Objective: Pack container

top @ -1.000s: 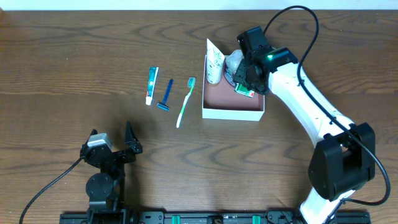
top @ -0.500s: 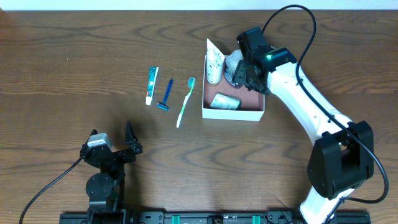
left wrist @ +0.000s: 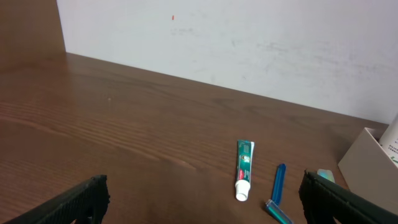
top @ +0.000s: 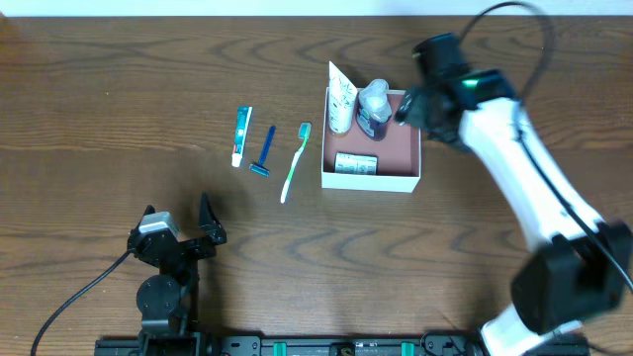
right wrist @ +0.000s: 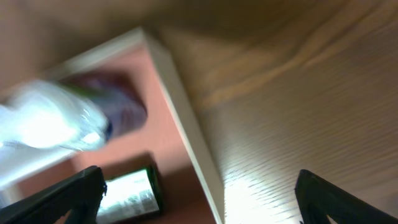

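Bare floor at the right of the container (top: 372,181); tube (top: 341,97), bottle (top: 374,107) and soap box (top: 356,164) across its left and middle.

Square shallow cardboard box (top: 371,182), white outer walls, dusty pink-brown interior. Upright, open-topped, right of centre on the wooden table (top: 148,79). Contents: white tube (top: 340,99), clear bottle (top: 374,105), small soap box (top: 355,164) lying flat.

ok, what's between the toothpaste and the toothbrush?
The blue razor, lying apart from both the toothpaste and the toothbrush; clearest in the overhead view.
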Controlling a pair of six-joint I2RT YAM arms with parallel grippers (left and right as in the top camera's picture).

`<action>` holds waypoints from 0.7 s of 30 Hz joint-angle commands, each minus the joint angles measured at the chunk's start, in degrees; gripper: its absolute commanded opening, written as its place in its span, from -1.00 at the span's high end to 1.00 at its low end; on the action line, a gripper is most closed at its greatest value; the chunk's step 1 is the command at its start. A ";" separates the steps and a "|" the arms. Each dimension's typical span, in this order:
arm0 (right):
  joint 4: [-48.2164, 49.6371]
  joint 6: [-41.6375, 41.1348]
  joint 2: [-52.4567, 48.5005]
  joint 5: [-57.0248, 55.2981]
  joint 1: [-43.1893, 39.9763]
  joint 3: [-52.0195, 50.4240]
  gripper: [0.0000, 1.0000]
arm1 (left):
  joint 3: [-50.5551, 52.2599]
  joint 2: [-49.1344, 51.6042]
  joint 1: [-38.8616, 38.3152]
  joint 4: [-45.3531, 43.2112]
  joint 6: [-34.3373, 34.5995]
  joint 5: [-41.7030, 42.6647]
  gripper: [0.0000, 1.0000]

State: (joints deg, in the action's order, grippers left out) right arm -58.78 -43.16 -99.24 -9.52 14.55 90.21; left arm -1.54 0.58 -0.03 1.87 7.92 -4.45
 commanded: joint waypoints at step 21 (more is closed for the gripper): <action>-9.77 -8.28 8.79 -1.68 -35.06 -3.17 -0.98 | 1.31 -0.28 0.28 1.92 0.33 -0.46 -0.96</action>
State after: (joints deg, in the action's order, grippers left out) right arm -68.53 -50.48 -89.71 -10.50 -18.81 88.33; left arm -1.54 0.58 -0.03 1.87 7.92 -4.45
